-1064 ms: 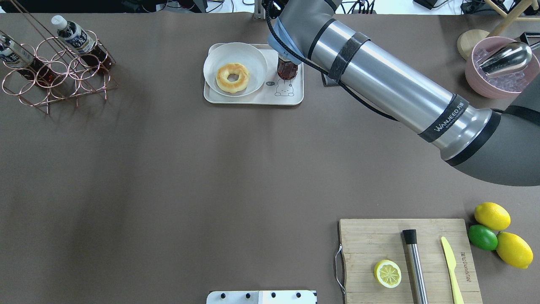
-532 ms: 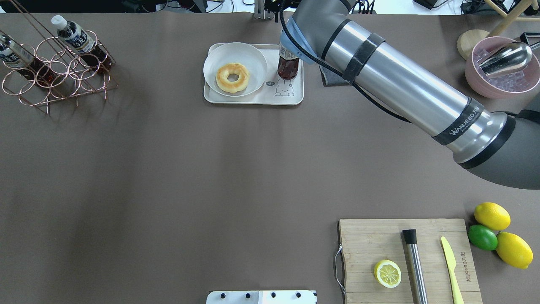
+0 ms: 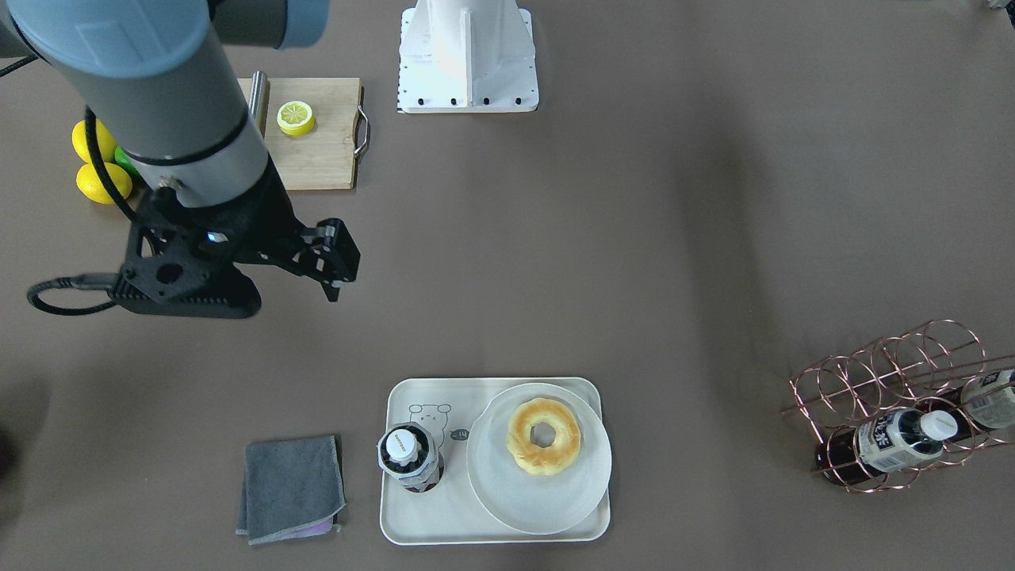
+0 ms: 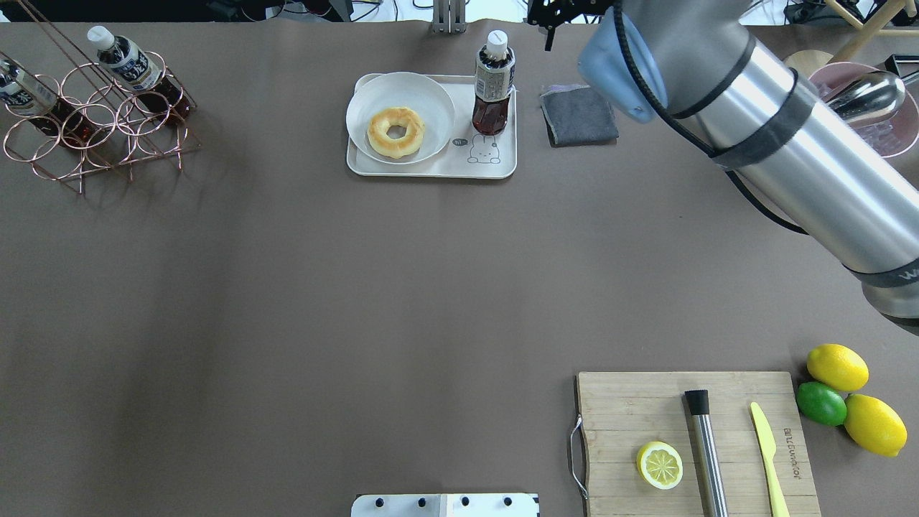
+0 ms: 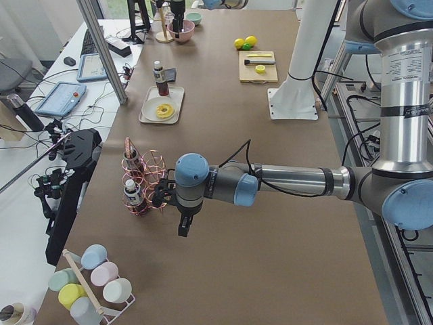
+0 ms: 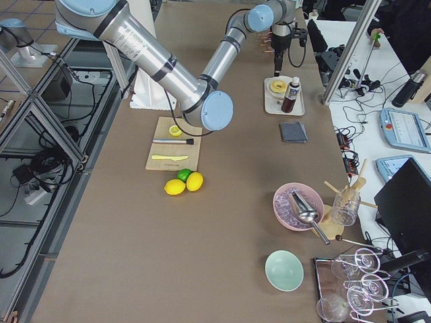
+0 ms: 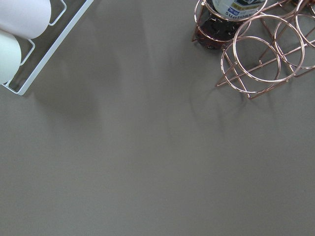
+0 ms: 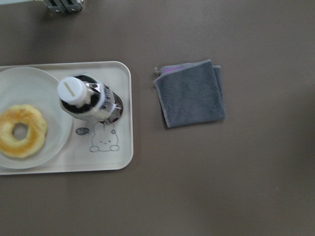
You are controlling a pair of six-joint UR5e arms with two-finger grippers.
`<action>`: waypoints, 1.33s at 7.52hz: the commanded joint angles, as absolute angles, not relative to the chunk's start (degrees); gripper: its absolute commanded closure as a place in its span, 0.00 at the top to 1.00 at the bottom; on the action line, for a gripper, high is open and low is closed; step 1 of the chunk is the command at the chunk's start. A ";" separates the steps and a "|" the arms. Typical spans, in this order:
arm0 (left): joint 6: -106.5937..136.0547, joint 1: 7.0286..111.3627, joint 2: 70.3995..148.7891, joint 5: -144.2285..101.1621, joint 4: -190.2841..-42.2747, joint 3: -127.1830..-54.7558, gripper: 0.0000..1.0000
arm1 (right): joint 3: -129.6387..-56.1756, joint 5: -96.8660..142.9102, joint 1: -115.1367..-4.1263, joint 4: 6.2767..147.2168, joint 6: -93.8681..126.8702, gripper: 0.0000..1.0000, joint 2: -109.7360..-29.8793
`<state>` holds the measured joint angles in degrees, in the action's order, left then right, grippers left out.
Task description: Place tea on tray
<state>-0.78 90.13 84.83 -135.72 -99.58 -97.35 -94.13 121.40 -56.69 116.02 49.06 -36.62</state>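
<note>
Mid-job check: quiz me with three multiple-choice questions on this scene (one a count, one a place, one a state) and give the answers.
1. How many bottles lie in the copper rack?
A. None
B. Two
C. Four

2. Where is the tea?
A. Upright on the tray, beside the plate
B. In the copper rack
C. Lying flat off the tray

3. How does the right hand stand to the tea?
A. Clamped on its cap
B. Pressing its side
C. Apart from it, over bare table

Answers:
1 B: the overhead view shows two capped bottles in the rack's rings.
2 A: the bottle's base sits inside the tray's rim, next to the plate.
3 C: the front-facing view shows open table between the hand and the tray.
</note>
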 commanded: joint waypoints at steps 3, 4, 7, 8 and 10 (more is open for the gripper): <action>-0.44 90.52 84.55 -135.00 -99.67 -96.59 0.98 | -103.11 123.48 -71.83 124.01 9.43 1.00 -58.58; -0.87 90.96 84.29 -135.26 -100.19 -96.42 0.98 | -100.57 123.40 -76.07 123.84 0.09 1.00 -62.02; -0.70 91.23 84.64 -135.17 -100.46 -94.32 0.98 | -93.10 123.49 -85.76 116.15 -16.42 1.00 -72.11; -0.79 91.32 84.29 -135.18 -100.89 -93.87 0.98 | -90.38 123.66 -87.43 111.14 -16.61 1.00 -76.51; -0.62 91.67 84.46 -135.18 -101.16 -92.21 0.98 | -83.53 131.18 -91.91 99.89 -16.52 1.00 -82.59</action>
<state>-0.77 91.43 84.19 -135.17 -100.92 -93.58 -89.04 125.69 -88.17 108.96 -16.10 -77.22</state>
